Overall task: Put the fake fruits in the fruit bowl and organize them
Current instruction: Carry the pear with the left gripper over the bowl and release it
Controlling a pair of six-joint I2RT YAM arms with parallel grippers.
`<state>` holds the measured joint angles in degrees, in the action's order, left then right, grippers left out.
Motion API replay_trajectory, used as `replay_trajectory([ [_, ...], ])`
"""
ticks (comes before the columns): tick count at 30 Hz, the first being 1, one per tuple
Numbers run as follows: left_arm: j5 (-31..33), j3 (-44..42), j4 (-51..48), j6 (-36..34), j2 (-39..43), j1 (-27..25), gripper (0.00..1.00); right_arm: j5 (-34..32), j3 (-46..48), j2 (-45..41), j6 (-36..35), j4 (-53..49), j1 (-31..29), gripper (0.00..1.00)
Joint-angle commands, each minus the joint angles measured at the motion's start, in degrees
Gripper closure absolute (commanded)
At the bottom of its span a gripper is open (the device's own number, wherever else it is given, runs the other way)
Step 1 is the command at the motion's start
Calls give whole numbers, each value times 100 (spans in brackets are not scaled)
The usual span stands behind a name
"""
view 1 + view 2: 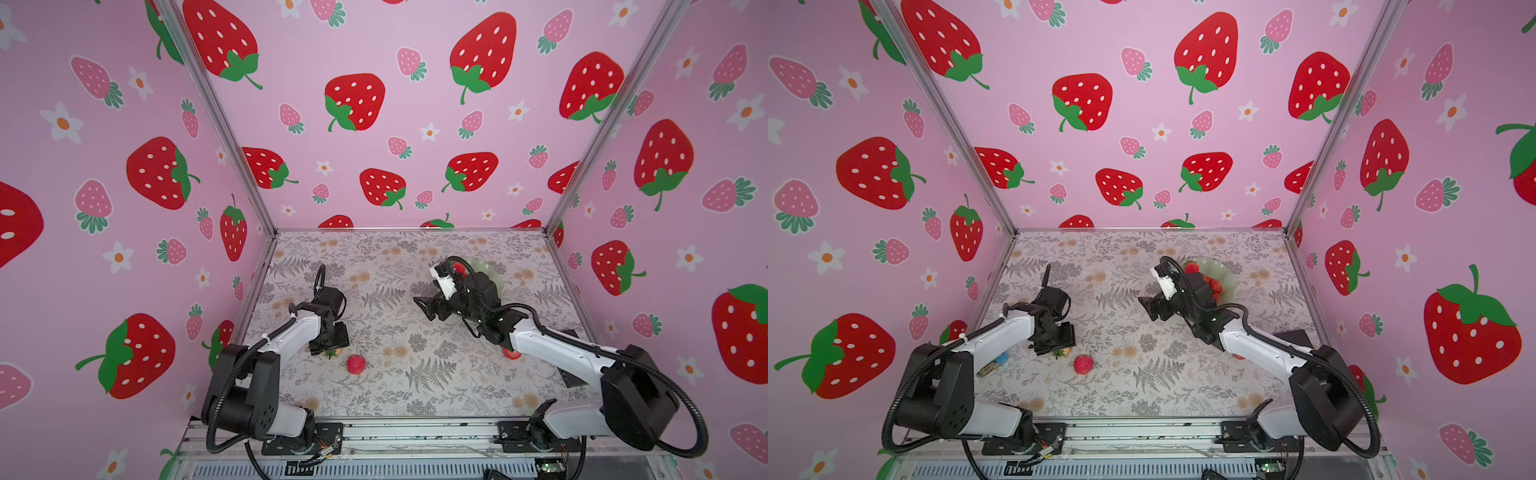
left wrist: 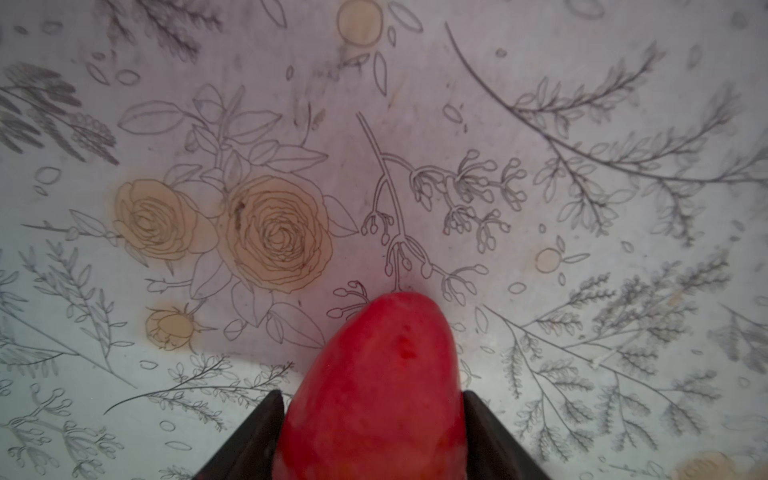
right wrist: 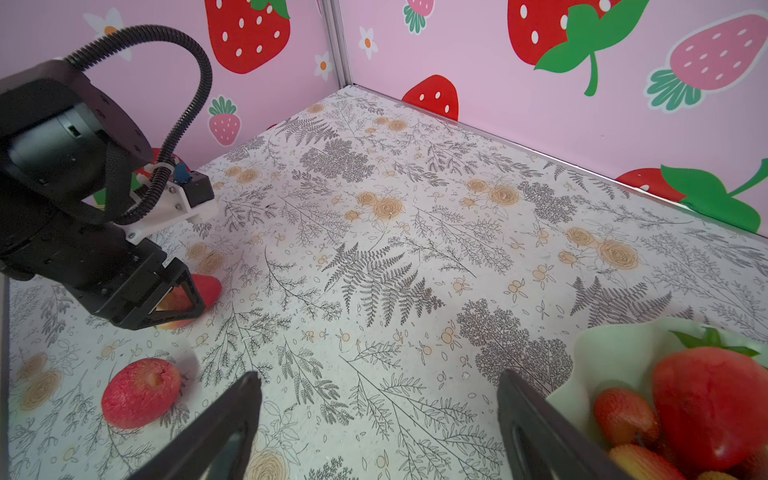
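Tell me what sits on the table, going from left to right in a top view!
Strawberry → round red fruit → bowl with fruit in it.

Mint bowl [image 1: 1222, 270] far right holds a strawberry [image 3: 715, 407] and berries [image 3: 623, 415] — second strawberry [image 2: 374, 395] near left, round red fruit [image 1: 356, 364] near middle, other red fruit [image 1: 511, 354] near right.

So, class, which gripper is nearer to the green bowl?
Right. The right gripper hangs open just beside the bowl, by the rim that faces the other arm. The left gripper is far across the table, near the front left, closing on a strawberry.
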<state>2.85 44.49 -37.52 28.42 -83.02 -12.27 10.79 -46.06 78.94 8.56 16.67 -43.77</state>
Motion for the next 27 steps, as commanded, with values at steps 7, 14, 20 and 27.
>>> replay_trajectory([
  [7, 234, 383, -64, -299, 365, -248, 48, -29, 236, -362, 242, 43, 219, 9],
  [14, -99, 1828, 52, -1580, 166, -1077, 48, 137, 420, -923, 1164, -289, 1298, 8],
  [20, -993, 4250, -591, -2899, -1343, -1783, 48, 335, 676, -1564, 1460, -898, 2111, 9],
  [27, -1223, 7670, -1839, -4509, -3686, -2406, 47, 367, 1170, -2355, 1517, -1128, 2381, 8],
])
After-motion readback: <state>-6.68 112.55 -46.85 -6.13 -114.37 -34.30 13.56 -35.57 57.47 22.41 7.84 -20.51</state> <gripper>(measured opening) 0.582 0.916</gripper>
